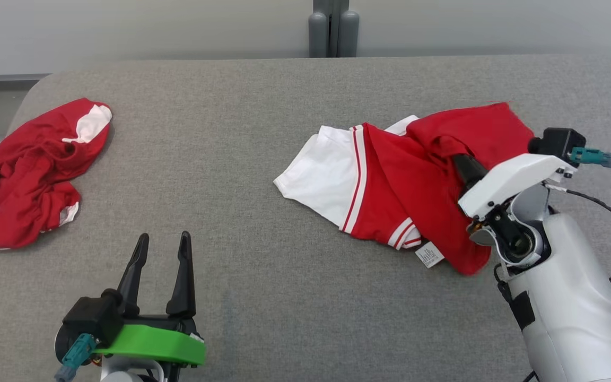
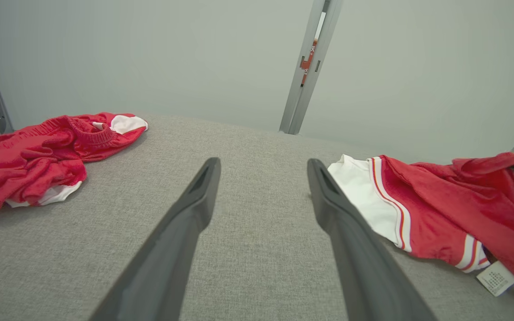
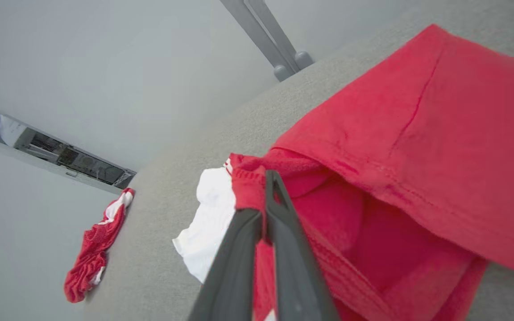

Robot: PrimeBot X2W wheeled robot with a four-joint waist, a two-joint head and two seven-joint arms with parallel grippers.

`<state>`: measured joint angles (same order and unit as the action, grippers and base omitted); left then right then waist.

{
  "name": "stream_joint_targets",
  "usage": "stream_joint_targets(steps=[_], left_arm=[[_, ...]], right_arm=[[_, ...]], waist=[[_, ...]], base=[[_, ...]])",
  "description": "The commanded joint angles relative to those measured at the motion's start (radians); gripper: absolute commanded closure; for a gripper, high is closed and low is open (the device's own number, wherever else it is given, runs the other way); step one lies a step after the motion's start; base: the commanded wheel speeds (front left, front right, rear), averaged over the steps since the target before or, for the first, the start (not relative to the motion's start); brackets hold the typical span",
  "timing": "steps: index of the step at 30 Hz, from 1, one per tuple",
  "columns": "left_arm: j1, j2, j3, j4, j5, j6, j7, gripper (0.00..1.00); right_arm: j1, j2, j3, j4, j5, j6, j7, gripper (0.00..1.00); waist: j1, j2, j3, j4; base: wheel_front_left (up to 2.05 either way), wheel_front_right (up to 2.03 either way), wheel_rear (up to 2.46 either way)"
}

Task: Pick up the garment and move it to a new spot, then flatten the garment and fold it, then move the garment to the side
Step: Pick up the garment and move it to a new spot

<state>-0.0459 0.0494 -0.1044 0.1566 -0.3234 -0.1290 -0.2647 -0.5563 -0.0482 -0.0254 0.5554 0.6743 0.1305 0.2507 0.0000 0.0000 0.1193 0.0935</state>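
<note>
Right wrist view has my right gripper [image 3: 268, 196] pinched tight on a red fold of the garment [image 3: 400, 133]. The garment lies nearer me than the grey post [image 1: 332, 26] and to its right. Its long axis runs across the grey table [image 1: 263, 318], white end toward the post, red end bunched at my right wrist, so that arm is nearer. My left gripper [image 1: 162, 244] stands wide and empty, left of the post. Another red garment [image 1: 35, 170] sits far left of the post; pale wall [image 1: 125, 32] behind.
</note>
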Motion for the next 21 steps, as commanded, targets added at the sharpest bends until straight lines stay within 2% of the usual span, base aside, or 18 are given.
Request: stream_joint_targets(steps=[1,4,7,9,11,13,15,19,21], left_arm=[[0.012,0.002,0.001,-0.002,-0.002,-0.002,0.001,0.0],[0.018,0.002,0.001,-0.002,-0.006,-0.002,0.001,0.0],[0.023,0.002,-0.002,-0.003,-0.007,-0.002,0.001,0.0],[0.028,0.002,-0.003,-0.003,-0.008,-0.002,0.001,0.0],[0.032,0.002,-0.006,-0.004,-0.008,-0.002,0.001,0.0],[0.03,0.002,-0.012,-0.005,-0.009,-0.002,0.001,0.0],[0.028,0.002,-0.017,-0.006,-0.011,-0.002,0.001,0.0],[0.025,0.003,-0.024,-0.004,-0.012,-0.002,0.001,0.0],[0.026,0.002,-0.022,-0.005,-0.012,-0.002,0.001,0.0]], right_arm=[[0.004,-0.004,0.035,-0.036,0.078,0.001,0.015,1.0],[-0.009,-0.003,0.108,-0.121,0.25,0.001,0.032,1.0],[-0.046,-0.004,0.168,-0.22,0.414,0.001,0.005,1.0],[-0.072,-0.004,0.186,-0.27,0.484,0.001,-0.038,1.0],[-0.093,-0.004,0.189,-0.304,0.504,0.001,-0.086,1.0],[-0.085,-0.02,0.17,-0.293,0.456,0.0,-0.125,1.0],[-0.053,-0.067,0.151,-0.233,0.359,0.0,-0.152,1.0],[-0.001,-0.165,0.081,-0.026,0.081,0.001,-0.194,1.0],[0.014,-0.189,-0.003,0.088,-0.071,0.001,-0.225,1.0]], waist=[[0.0,0.0,-0.017,-0.017],[0.0,0.0,-0.03,-0.027],[0.0,0.0,-0.04,-0.037],[0.0,0.0,-0.043,-0.041],[0.0,0.0,-0.044,-0.041],[0.0,0.0,-0.043,-0.036],[0.0,0.0,-0.039,-0.03],[0.0,0.0,-0.028,-0.016],[0.0,0.0,-0.022,-0.011]], base=[[0.0,0.0,0.0],[0.0,0.0,0.0],[0.0,0.0,0.0],[0.0,0.0,0.0],[0.0,0.0,0.0],[0.0,0.0,0.0],[0.0,0.0,0.0],[0.0,0.0,0.0],[0.0,0.0,0.0]])
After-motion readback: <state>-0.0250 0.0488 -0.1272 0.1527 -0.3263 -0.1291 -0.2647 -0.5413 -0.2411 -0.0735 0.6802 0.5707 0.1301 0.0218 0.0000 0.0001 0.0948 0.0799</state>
